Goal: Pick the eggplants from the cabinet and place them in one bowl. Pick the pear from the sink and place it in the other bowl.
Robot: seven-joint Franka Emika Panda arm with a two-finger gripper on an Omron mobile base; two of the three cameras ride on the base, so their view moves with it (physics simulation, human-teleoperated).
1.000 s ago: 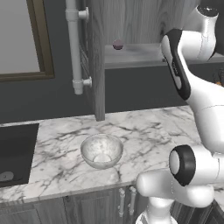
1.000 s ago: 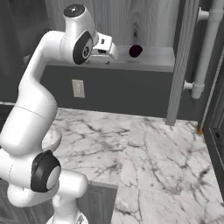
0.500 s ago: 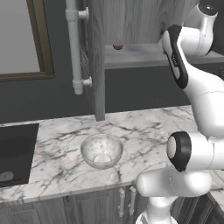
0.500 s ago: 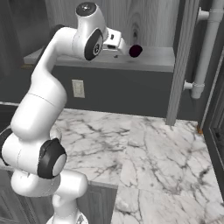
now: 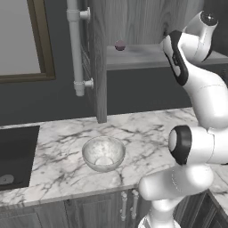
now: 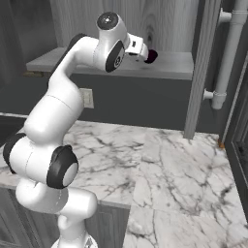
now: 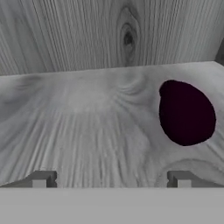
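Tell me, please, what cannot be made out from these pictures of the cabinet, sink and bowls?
- Gripper: hand view shows just its fingertips; in the left base view the arm hides it.
- Eggplant: right base view, partly behind the hand.
- Sink: cut off by the left base view's left edge, so the pear cannot be checked.
- Speckled bowl: contents unclear through the glassy wall.

Cameras: two behind the arm, one on the hand.
Base views look forward from left and right, sharing the cabinet shelf [image 5: 147, 55]; hand view sits close over it.

An eggplant [image 7: 187, 113] lies on the cabinet shelf [image 7: 87, 127], seemingly right of the pincer [image 7: 111, 178].
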